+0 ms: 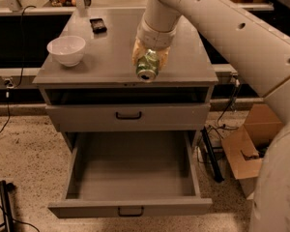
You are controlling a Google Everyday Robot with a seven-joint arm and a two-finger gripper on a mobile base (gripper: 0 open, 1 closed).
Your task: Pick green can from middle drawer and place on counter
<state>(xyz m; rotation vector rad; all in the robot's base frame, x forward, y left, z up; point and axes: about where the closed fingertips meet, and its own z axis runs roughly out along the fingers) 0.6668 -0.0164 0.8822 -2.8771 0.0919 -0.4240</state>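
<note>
My gripper is shut on the green can, which lies tilted with its shiny metal end toward the camera. It hangs just above the front middle of the grey counter, near the front edge. The middle drawer stands pulled wide open below, its grey interior showing nothing inside. The closed grey drawer front with a black handle sits above it.
A white bowl stands at the counter's left. A small black object lies at the back of the counter. A cardboard box and cables sit on the floor to the right. My arm spans the upper right.
</note>
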